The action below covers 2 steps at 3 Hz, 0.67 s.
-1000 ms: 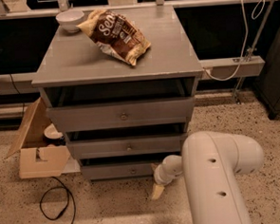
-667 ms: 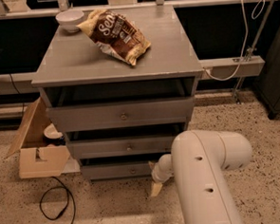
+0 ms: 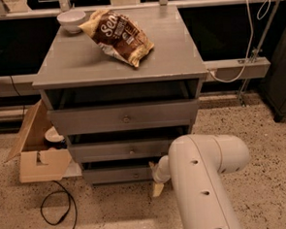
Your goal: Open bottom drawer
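Observation:
The grey cabinet (image 3: 120,64) has three drawer fronts. The bottom drawer (image 3: 115,175) is the shortest and narrowest, just above the floor. Its knob is visible just left of my gripper. My gripper (image 3: 158,186) hangs low in front of the right end of the bottom drawer's front, its yellowish tip pointing down at the floor. My white arm (image 3: 205,180) reaches in from the lower right. The middle drawer (image 3: 128,150) and the top drawer (image 3: 124,118) each show a small round knob.
A brown chip bag (image 3: 118,35) and a white bowl (image 3: 71,18) lie on the cabinet top. An open cardboard box (image 3: 38,152) stands left of the cabinet. A black cable (image 3: 59,209) loops on the speckled floor. A dark cabinet (image 3: 284,78) stands at right.
My arm has swung left and closer to the cabinet. The gripper has shifted slightly left along the bottom drawer's front. The drawers have not moved.

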### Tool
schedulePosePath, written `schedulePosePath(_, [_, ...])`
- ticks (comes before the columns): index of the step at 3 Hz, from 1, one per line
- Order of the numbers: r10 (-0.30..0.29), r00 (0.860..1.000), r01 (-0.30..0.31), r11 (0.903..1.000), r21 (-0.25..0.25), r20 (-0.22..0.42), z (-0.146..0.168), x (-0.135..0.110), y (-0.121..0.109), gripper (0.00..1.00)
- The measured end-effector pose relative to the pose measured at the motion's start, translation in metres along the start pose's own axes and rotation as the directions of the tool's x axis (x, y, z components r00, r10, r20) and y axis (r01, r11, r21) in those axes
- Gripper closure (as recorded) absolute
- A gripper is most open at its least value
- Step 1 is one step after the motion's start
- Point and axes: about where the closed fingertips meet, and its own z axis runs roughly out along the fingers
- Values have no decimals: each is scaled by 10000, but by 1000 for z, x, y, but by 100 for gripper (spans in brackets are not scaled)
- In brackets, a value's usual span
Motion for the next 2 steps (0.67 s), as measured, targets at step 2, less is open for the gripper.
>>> schedulePosePath(2, [254, 9942, -215, 9991, 378, -1043, 29, 5, -21, 0])
